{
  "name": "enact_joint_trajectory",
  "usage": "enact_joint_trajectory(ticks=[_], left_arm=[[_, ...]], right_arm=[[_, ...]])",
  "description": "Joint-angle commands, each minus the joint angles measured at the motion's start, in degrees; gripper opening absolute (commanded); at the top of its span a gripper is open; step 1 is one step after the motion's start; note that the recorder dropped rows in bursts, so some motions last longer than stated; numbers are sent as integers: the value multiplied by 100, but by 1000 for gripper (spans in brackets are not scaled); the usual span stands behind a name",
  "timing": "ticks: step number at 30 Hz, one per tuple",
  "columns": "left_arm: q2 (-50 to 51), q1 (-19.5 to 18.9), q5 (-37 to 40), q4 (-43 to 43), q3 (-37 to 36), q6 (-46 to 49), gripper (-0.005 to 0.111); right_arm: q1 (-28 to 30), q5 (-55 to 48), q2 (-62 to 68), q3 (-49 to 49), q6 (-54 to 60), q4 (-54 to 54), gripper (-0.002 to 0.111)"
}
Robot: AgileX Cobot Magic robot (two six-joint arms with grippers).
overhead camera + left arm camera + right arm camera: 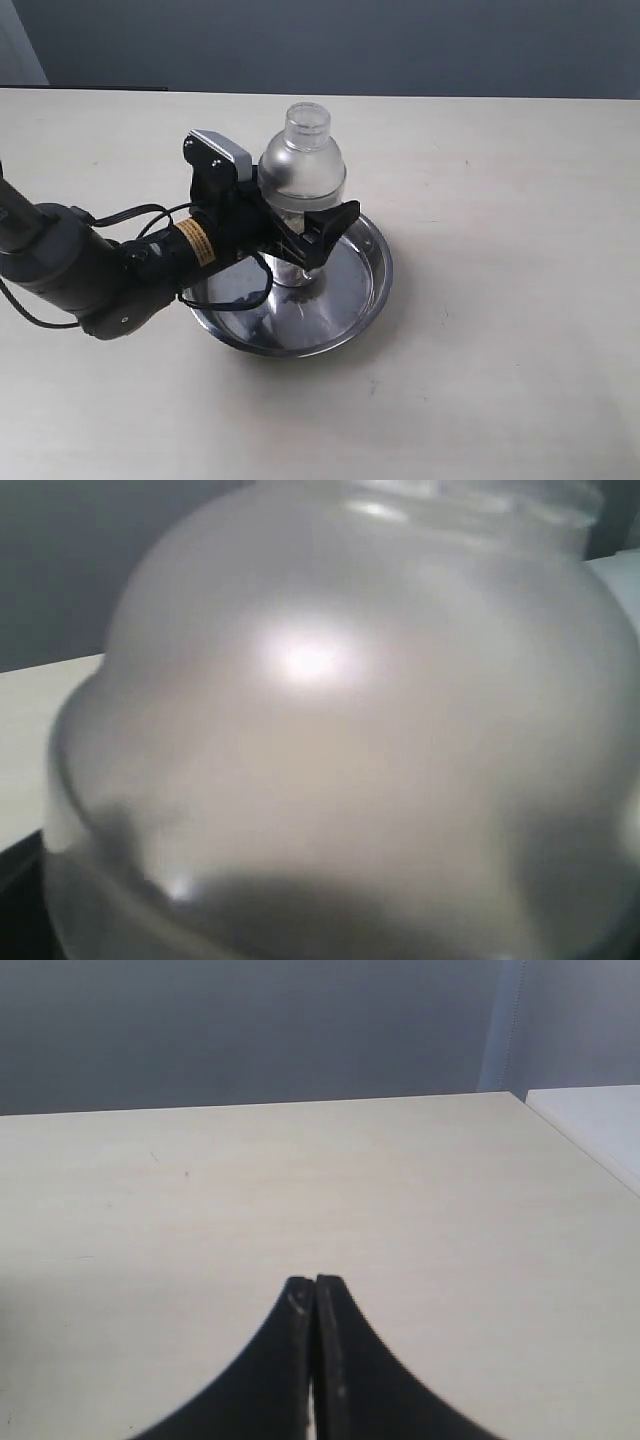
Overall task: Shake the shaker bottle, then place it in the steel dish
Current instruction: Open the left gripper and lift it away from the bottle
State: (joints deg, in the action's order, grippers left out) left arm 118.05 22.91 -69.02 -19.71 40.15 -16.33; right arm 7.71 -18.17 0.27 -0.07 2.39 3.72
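The clear shaker bottle (301,166) stands upright with its base down in the steel dish (381,272); brown pellets show faintly at its foot. My left gripper (322,212) reaches in from the left and is open around the shaker bottle's lower body, below the domed shoulder. One black finger crosses in front of the bottle; the other is hidden behind it. In the left wrist view the blurred dome of the shaker bottle (340,730) fills the picture and hides the fingers. My right gripper (316,1282) is shut on nothing, over bare table, and is out of the exterior view.
The dish sits near the middle of a pale wooden table (500,380). The left arm and its black cable (140,213) lie over the table to the dish's left. A grey wall stands behind the table's far edge.
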Motion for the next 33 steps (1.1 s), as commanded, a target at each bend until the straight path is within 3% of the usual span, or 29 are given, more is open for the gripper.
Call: enact_joint_trajectory(ticks=[1,9,21,29,33], left_arm=[[-12,-111,-94,-25,8,-39,105],[-377,-617,-94,-604,8,-299,105],[-863,-653,-94,-1002,8,-431,105],[-1696,-758,-94,-1038,8,-431,105],[-2450,-916,573,-1184,8,-705,101]], right_arm=[[20,70,-27,7,11,5,-1],[20,70,-27,7,11,5,-1],[20,70,-27,7,11,5,-1],[20,70,-27,7,11,5,-1],[20,70,-27,7,11,5,-1]])
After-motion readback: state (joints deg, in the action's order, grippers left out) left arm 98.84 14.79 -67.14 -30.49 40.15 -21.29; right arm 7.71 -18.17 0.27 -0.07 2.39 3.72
